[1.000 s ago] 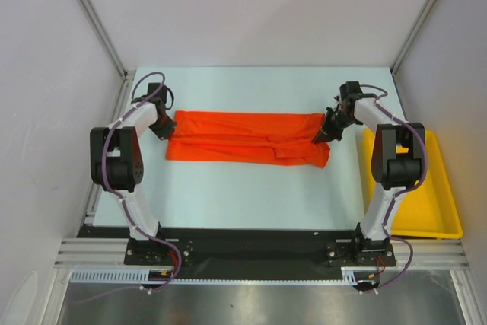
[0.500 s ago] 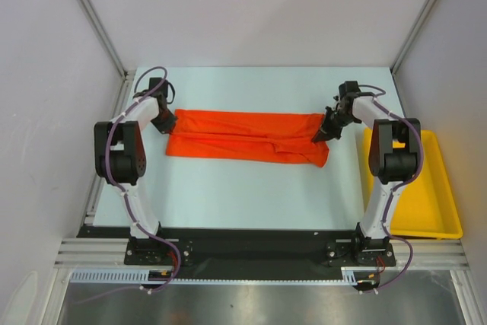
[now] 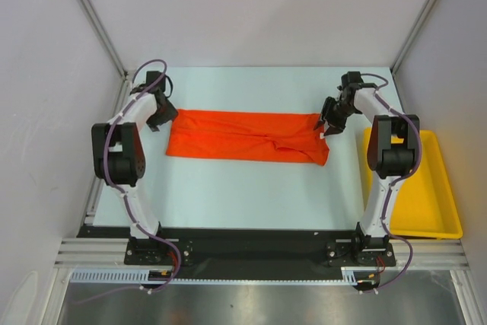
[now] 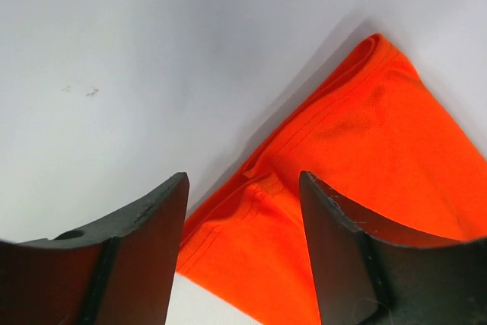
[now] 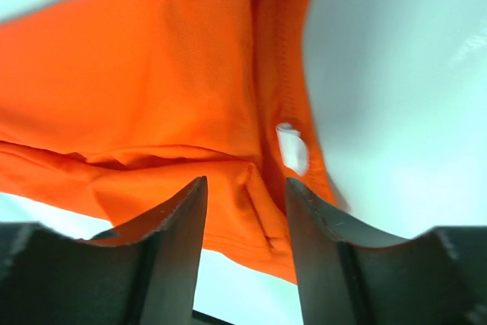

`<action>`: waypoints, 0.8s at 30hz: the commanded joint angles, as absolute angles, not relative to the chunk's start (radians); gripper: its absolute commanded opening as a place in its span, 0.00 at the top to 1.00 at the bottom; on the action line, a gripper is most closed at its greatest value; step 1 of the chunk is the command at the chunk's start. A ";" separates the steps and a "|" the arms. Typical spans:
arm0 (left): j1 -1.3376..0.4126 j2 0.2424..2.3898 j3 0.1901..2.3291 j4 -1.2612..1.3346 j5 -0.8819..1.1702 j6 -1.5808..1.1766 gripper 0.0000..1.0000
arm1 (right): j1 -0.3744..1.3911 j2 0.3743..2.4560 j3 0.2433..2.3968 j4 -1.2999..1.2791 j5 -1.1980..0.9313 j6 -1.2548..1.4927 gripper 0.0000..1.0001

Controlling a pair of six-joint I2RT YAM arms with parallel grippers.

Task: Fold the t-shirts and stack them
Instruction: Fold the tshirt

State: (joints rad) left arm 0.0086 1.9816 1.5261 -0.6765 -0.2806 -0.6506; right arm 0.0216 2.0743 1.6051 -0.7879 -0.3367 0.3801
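The orange-red t-shirt (image 3: 243,136) lies on the table as a long flat band folded lengthwise, running left to right. My left gripper (image 3: 160,117) hangs just above its left end, open. In the left wrist view the cloth's hemmed corner (image 4: 365,135) lies below and between the spread fingers (image 4: 144,249), touching neither. My right gripper (image 3: 328,122) hovers over the band's right end, also open. In the right wrist view the shirt (image 5: 152,74) with its white neck label (image 5: 291,146) lies under the gripper (image 5: 245,180), and nothing is pinched.
A yellow tray (image 3: 434,188) sits at the table's right edge beside the right arm. Grey walls with metal rails close in the table on the left, back and right. The arm bases stand along the near edge.
Both grippers have gone from shut to open and let go of the shirt's ends. The left gripper has drawn back slightly to the far left; the band has settled flat.
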 commanded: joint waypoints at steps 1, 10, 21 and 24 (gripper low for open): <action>0.008 1.798 1.473 -0.635 -0.307 -0.574 0.35 | 0.026 1.988 1.609 -0.827 -0.264 0.325 0.48; -0.064 1.598 1.111 -0.368 0.063 -0.535 0.51 | 0.181 1.807 1.419 -0.744 -0.202 0.323 0.58; -0.107 1.752 1.170 -0.388 0.147 -0.505 0.52 | 0.319 1.813 1.292 -0.624 -0.222 0.344 0.74; -0.104 1.807 1.206 -0.446 0.098 -0.469 0.51 | 0.325 1.839 1.299 -0.608 -0.230 0.351 0.80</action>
